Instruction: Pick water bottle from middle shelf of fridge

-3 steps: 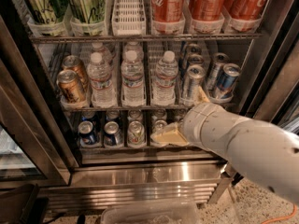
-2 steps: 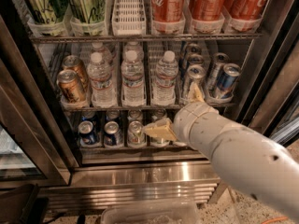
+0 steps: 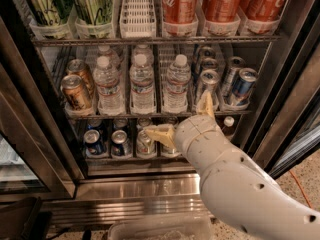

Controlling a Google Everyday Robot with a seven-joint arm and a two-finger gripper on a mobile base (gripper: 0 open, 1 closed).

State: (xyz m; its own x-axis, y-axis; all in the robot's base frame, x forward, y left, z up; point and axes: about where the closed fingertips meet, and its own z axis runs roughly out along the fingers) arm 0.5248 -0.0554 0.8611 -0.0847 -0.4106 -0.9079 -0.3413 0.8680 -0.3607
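The fridge [image 3: 280, 84] stands open in front of me. Its middle shelf [image 3: 125, 116] holds three water bottles side by side: left [image 3: 107, 86], centre [image 3: 142, 84] and right [image 3: 176, 84], with more behind them. My gripper [image 3: 183, 119] is open and empty. It sits just below and in front of the right bottle, at the shelf's front edge. One cream finger [image 3: 160, 134] points left over the bottom rack. The other finger [image 3: 205, 105] points up in front of a silver can [image 3: 207, 84]. Neither touches a bottle.
Bronze cans [image 3: 76, 91] stand left of the bottles, silver and blue cans [image 3: 242, 86] on the right. Red cola cans [image 3: 220, 4] and green cans [image 3: 92, 4] fill the top rack. Short cans [image 3: 120, 143] fill the lowest rack. A clear bin [image 3: 160, 230] sits on the floor below.
My arm has swung left and slightly up, bringing the open gripper from below the silver cans towards the right water bottle. The fingers stay spread.
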